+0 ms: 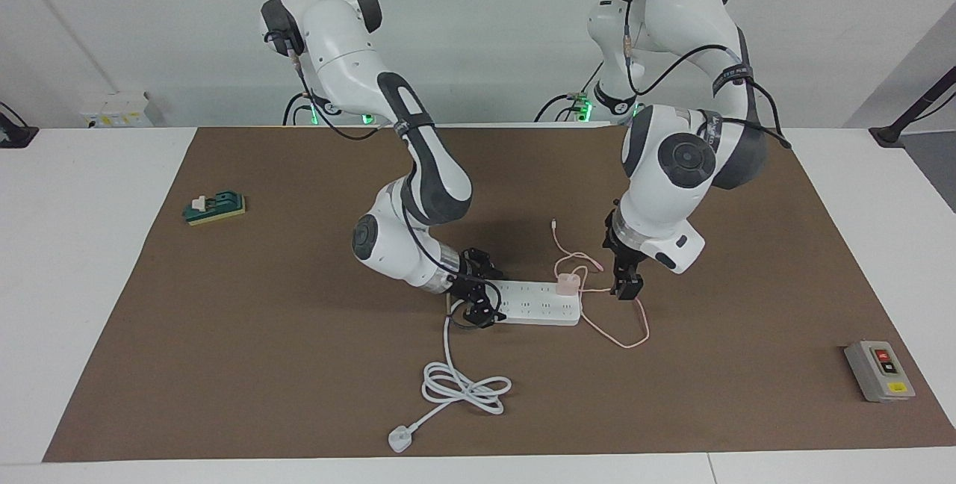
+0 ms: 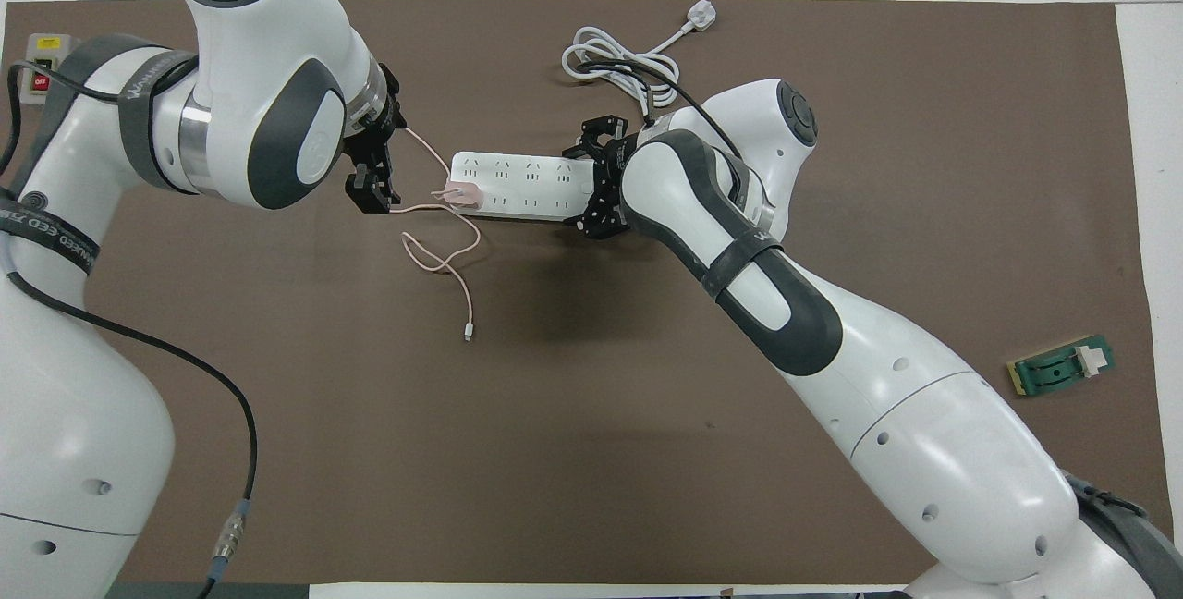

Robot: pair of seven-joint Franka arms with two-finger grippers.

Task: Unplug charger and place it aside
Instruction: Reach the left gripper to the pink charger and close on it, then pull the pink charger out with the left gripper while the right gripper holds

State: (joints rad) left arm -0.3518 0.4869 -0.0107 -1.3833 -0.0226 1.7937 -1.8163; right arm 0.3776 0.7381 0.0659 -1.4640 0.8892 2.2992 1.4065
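The small grey switch box with a red button and a yellow label [image 2: 39,63], at the left arm's end of the table, bore the white word "OFF" on its red button. The dark strap around the left arm [image 2: 148,86] carried pale lettering too unclear to read.

Matt brown mat [image 1: 224,364]; glossy white plastic power strip [image 1: 534,310]; charger [image 1: 567,284] probably smooth plastic.
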